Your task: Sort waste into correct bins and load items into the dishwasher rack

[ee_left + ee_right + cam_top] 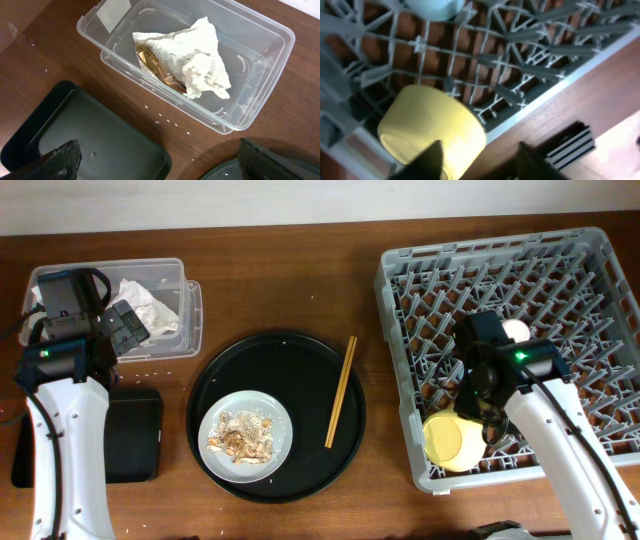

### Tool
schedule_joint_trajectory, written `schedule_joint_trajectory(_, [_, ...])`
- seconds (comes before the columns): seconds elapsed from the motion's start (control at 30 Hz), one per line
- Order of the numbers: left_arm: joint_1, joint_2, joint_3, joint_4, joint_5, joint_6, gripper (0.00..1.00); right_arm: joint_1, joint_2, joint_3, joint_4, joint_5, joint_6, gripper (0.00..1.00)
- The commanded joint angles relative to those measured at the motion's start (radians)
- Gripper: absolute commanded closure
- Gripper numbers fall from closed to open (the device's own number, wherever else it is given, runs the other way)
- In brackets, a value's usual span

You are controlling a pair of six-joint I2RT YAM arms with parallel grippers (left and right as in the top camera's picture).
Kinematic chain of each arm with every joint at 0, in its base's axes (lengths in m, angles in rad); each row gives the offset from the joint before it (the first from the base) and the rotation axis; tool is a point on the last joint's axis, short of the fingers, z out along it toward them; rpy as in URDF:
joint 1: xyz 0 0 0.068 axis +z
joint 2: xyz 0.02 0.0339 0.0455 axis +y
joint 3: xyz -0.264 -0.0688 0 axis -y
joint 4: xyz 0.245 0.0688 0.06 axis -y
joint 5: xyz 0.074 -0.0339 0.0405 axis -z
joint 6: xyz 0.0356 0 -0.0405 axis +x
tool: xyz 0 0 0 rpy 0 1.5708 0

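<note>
A crumpled white napkin [200, 60] lies on a brown wrapper [152, 62] inside the clear box [270, 30]. My left gripper [160, 165] hangs open just short of that box, above the black rectangular tray [100, 135], with nothing between its fingers. On the plate [215, 425] rest flaky food scraps [243, 440], and the chopsticks [341, 392] lie beside it. The yellow bowl [427, 122] sits upside down in the near left corner of the dishwasher rack [540, 70]. My right gripper [479, 162] is open just above the bowl's edge. A light-blue cup [432, 6] stands further into the rack.
The large round black tray [310, 380] holds the plate and chopsticks in the middle of the table. The rack's upright pegs stand below my right arm. White crumbs dot the wood between the clear box and the black rectangular tray.
</note>
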Motion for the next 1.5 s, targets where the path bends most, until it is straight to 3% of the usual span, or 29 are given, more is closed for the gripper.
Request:
schedule_joint_trajectory(0.0, [0.007, 0.002, 0.005, 0.001, -0.010, 0.005, 0.01, -0.010, -0.010, 0.018, -0.002, 0.087, 0.015, 0.01])
schedule_joint_trajectory(0.27, [0.007, 0.002, 0.005, 0.001, -0.010, 0.005, 0.01, -0.031, -0.010, 0.018, 0.055, 0.097, 0.015, 0.01])
schedule_joint_trajectory(0.7, [0.007, 0.002, 0.005, 0.001, -0.010, 0.005, 0.01, -0.316, -0.010, 0.018, 0.101, -0.003, 0.015, 0.01])
schedule_joint_trajectory(1.47, [0.007, 0.002, 0.005, 0.001, -0.010, 0.005, 0.01, -0.317, -0.010, 0.018, 0.105, -0.010, 0.015, 0.01])
